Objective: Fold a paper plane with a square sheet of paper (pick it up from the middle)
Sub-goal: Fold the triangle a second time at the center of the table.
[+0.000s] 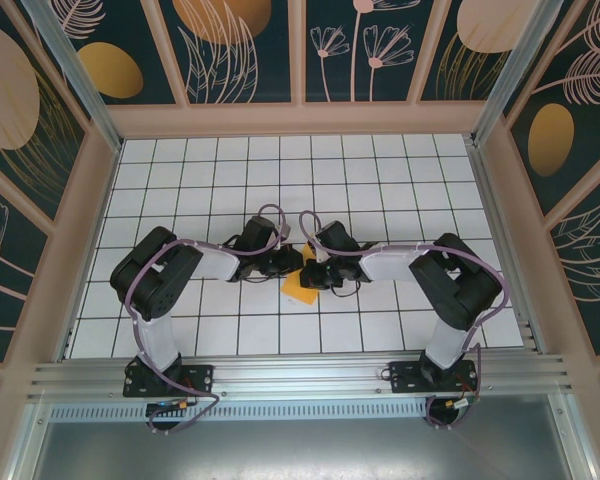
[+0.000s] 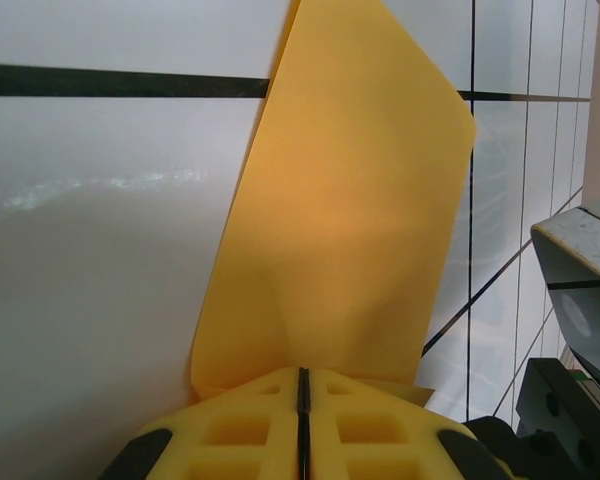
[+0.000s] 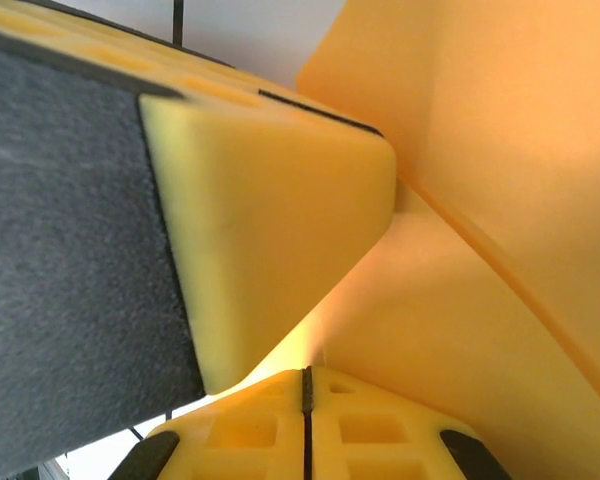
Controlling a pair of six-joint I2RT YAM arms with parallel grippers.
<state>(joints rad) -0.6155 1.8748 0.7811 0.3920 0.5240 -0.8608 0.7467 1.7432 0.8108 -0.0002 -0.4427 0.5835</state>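
At table point(image 1: 400, 180) centre, facing left gripper point(image 2: 302, 385) and right gripper point(image 3: 307, 385) both clamp the square sheet of paper point(image 2: 350, 200) between them.

Centre crowded: left end effector point(image 2: 302, 375), right end effector point(image 3: 307, 372), paper point(image 2: 350, 200); far table point(image 1: 280, 170) free.

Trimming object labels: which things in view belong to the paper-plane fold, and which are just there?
Job:
- orange paper sheet
- left fingers, shut on the sheet
- right fingers, shut at the sheet

Just there:
- gridded white table
- floral wall panels
- aluminium rail
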